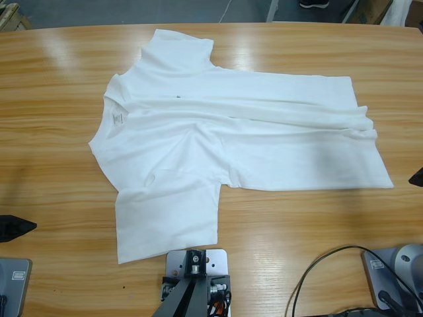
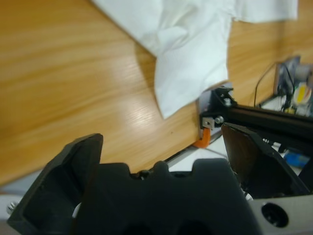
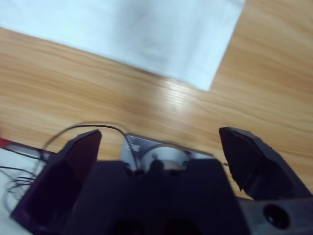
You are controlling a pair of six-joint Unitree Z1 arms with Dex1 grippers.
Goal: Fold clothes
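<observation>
- One white T-shirt point(image 1: 231, 142) lay spread near the middle of the wooden table point(image 1: 59, 119), not folded, with a crease ridge running lengthwise.
- Long axis ran across the table, collar and neck label point(image 1: 117, 119) toward the left, hem toward the right; one sleeve point(image 1: 168, 221) stuck out toward the near edge, the other point(image 1: 178, 46) toward the far edge.
- Small dark logo point(image 1: 177, 99) showed just beside the crease ridge.
- Left gripper point(image 2: 161, 152) hung back from the cloth, jaws wide apart and holding nothing; near sleeve visible ahead of it in the left wrist view, clear of the jaws.
- Right gripper point(image 3: 161, 152) likewise spread wide and empty, hem corner point(image 3: 210, 81) ahead of it and not touched.
- Both likely parked at opposite table ends, clear of the shirt, ready for a reach at sleeve and hem.
- Only dark tips of both showed at the side edges from above.
</observation>
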